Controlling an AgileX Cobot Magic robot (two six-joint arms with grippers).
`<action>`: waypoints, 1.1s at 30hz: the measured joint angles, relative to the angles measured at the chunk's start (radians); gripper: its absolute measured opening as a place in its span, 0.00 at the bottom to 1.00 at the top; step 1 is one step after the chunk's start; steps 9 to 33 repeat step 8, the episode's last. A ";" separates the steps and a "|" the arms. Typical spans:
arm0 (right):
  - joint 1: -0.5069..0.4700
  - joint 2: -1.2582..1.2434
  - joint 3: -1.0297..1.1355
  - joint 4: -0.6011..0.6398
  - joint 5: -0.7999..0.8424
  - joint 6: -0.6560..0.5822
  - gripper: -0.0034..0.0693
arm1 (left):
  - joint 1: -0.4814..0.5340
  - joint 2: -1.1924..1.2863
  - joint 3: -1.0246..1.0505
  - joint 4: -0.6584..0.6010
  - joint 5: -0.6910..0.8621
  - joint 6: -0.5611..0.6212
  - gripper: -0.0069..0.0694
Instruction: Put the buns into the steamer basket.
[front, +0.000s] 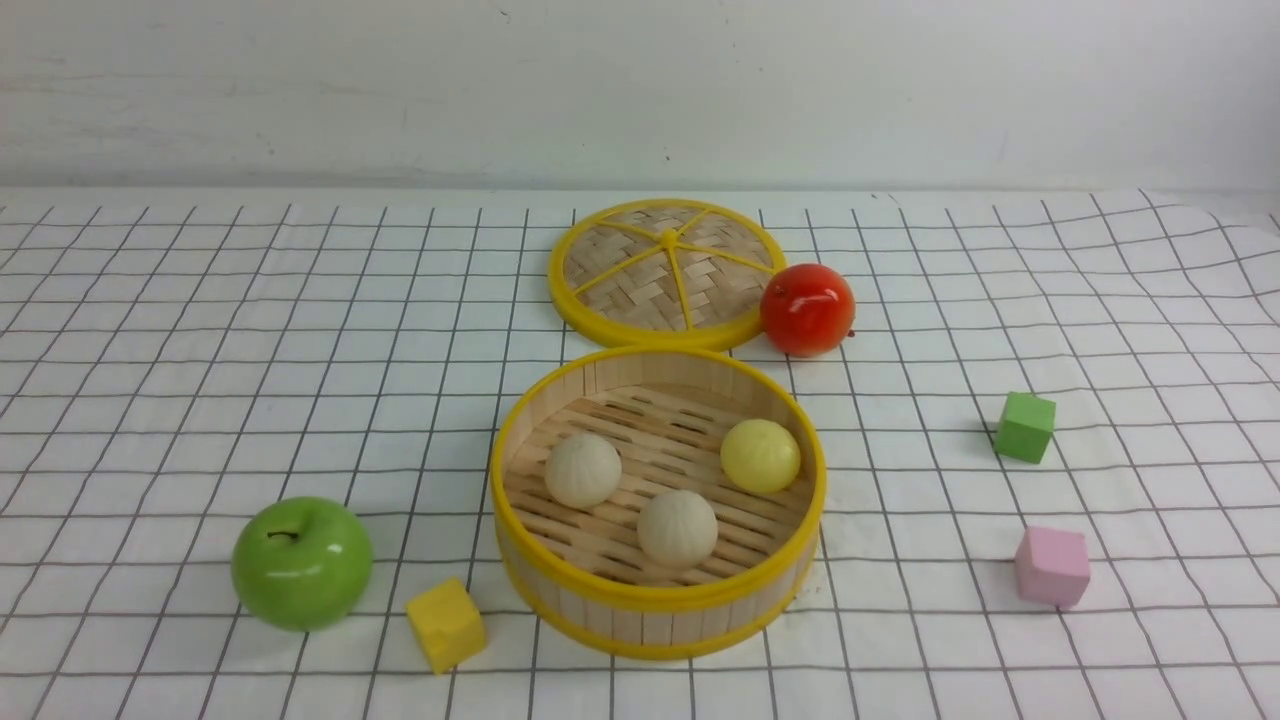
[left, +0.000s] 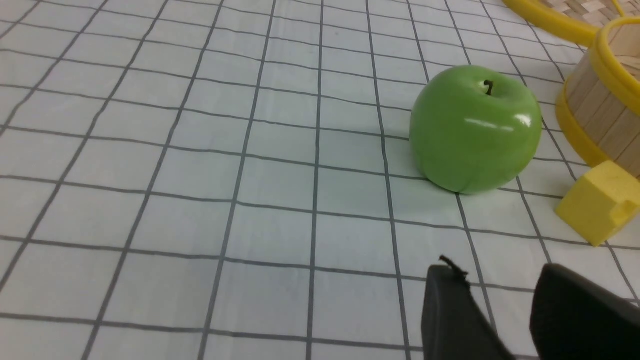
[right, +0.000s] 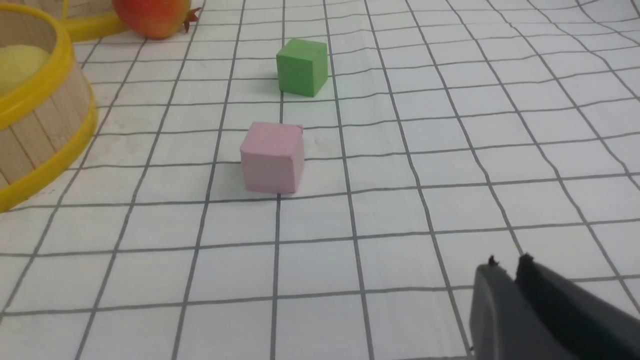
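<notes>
Three matte buns (front: 678, 527) in basket (front: 657, 604).

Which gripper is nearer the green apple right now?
Left. The left gripper sits just short of the green apple; the right gripper is over by the pink cube, beyond the steamer basket.

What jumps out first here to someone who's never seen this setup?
The big round steamer basket near the front centre of the checked cloth, with three buns inside: two off-white ones and a pale yellow one. Next, the glossy green apple off to its left and the red fruit behind it, touching the flat woven lid. Neither gripper holds anything.
</notes>
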 joint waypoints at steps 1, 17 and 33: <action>0.000 0.000 0.000 0.000 0.000 0.000 0.13 | 0.000 0.000 0.000 0.000 0.000 0.000 0.40; 0.000 0.000 0.000 0.000 0.000 0.000 0.15 | 0.000 0.000 0.000 0.000 0.000 0.000 0.40; 0.000 0.000 0.000 0.000 0.000 0.000 0.15 | 0.000 0.000 0.000 0.000 0.000 0.000 0.40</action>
